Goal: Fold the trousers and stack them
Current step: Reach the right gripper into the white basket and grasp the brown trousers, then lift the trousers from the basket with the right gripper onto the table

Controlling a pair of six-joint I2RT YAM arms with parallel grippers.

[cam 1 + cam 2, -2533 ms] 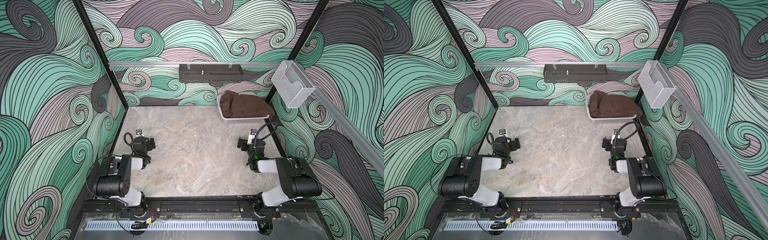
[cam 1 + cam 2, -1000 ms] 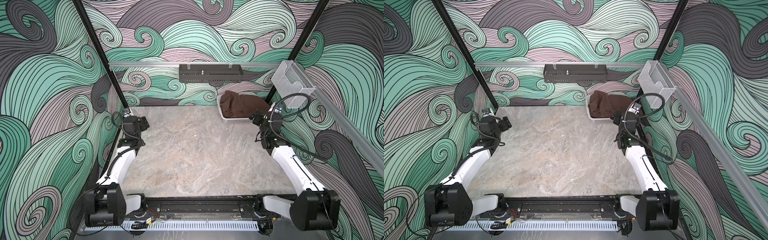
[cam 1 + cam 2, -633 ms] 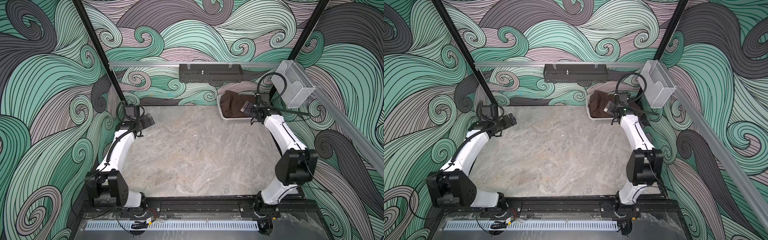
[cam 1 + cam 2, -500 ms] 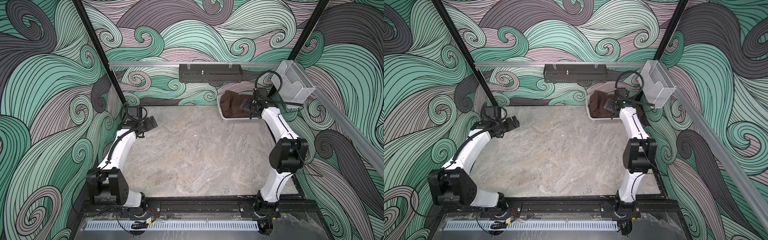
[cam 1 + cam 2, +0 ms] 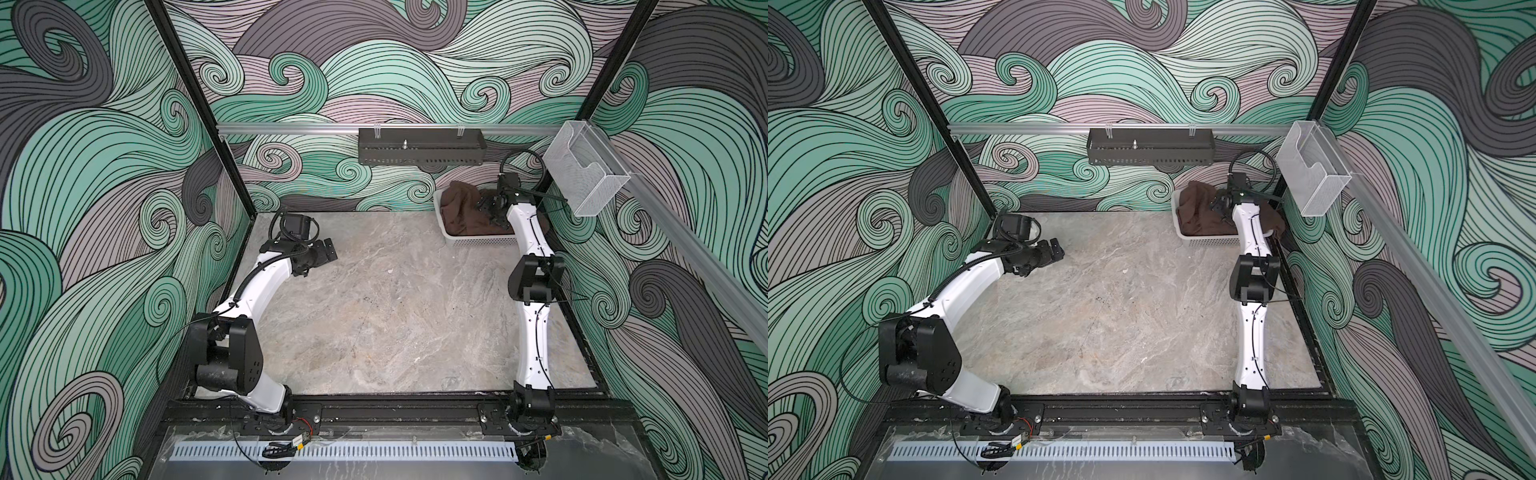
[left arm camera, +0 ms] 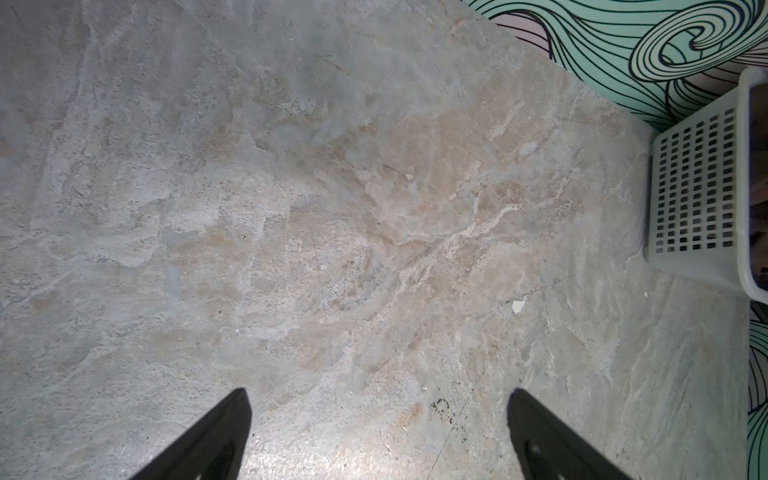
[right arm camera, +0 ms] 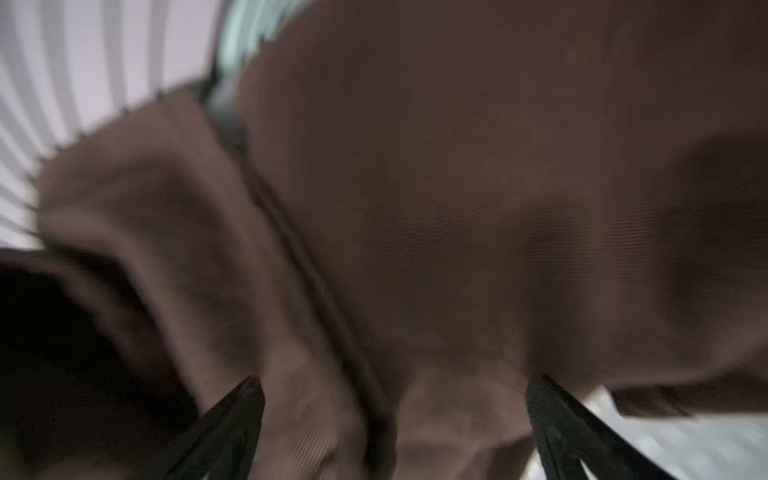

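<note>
I'm right at the start of this job: nothing is folded and nothing is stacked. The trousers [image 5: 459,210] sit bundled in the white perforated basket [image 5: 482,241] at the far right corner of the surface [image 5: 395,316], and the rest of that surface is bare stone. My right claw [image 5: 489,209] hangs over the heap with its jaws spread wide. Its wrist view shows the two black tips framing brown cloth with nothing pinched between them, but that view is smeared, so I cannot tell whether the tips touch the fabric. My left claw [image 5: 326,251] is spread as well and empty, low over the far left of the surface and well apart from the basket. As I judge it, everything remains to be done: take hold of the cloth, lift it out, lay it flat on the open surface, fold it and set it down as the stack. The trousers themselves are dark chocolate-brown, matte and soft-looking — crumpled into thick rolls and deep shadowed folds, mounded above the basket's rim. Some cloth seems to spill past the right edge. One darker ridge runs through the cloth, perhaps a seam. I cannot pick out a waistband or a leg end.
</note>
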